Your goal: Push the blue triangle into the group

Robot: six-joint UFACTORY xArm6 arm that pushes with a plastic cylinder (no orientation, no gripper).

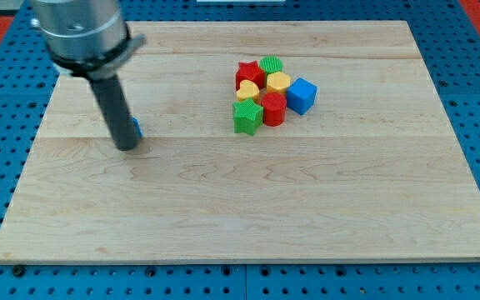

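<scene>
barely visible, the small blue triangle block [137, 128] peeks from behind my tip [128, 147] at the pale wooden desk's [223, 208] left. no fingers show. well apart to the view's right sits the group: red star [249, 72], green cylinder [271, 65], yellow blocks [278, 82], red cylinder [273, 108], green star [247, 117], blue cube [302, 95].

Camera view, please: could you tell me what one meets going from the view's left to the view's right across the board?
My tip → blue triangle, mostly hidden behind the rod → green star → red cylinder → blue cube. The red star, yellow heart, green cylinder and yellow block overlap these, so I leave them out.
</scene>
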